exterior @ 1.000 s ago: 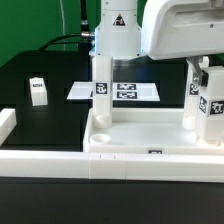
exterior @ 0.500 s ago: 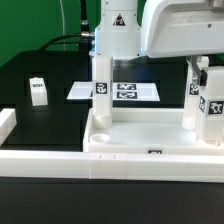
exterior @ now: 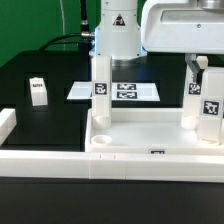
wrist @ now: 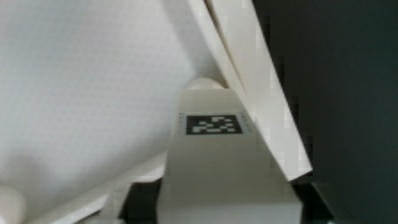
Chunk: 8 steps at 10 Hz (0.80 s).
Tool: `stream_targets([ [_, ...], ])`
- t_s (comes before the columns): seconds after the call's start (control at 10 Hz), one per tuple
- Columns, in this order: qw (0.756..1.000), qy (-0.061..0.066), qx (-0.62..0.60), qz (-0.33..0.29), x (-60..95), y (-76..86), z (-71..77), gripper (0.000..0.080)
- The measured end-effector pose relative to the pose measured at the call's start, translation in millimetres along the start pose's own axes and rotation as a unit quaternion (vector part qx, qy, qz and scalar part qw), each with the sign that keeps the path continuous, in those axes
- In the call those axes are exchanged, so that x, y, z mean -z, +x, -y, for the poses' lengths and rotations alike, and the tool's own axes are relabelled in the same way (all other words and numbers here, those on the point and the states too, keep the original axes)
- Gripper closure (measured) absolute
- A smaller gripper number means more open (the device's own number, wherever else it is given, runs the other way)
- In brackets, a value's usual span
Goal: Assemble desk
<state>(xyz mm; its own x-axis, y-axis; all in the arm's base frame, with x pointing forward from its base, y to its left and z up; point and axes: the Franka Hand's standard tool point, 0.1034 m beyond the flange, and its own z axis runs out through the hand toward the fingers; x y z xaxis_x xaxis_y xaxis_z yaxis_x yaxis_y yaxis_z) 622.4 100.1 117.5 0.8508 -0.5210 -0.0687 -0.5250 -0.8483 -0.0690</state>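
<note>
A black counter carries everything, and the marker board lies flat on it toward the back, its black-and-white tags facing up. A long white border wall runs along the counter's near edge and turns back at the exterior view's left. Behind the counter stands a green backdrop, with a dark cable crossing it.

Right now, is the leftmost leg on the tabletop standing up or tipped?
Standing up: the leg at the exterior view's left rises straight from the tabletop.
</note>
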Motion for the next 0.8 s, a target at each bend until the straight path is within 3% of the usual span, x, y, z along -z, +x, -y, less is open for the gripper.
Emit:
stream_targets([
  [0.5, 0.977, 0.003, -0.212, 0.0, -1.0, -2.2, 4.0, 0.0509],
  [0.8, 0.972, 0.003, -0.234, 0.0, -1.0, -2.3, 4.3, 0.0509],
])
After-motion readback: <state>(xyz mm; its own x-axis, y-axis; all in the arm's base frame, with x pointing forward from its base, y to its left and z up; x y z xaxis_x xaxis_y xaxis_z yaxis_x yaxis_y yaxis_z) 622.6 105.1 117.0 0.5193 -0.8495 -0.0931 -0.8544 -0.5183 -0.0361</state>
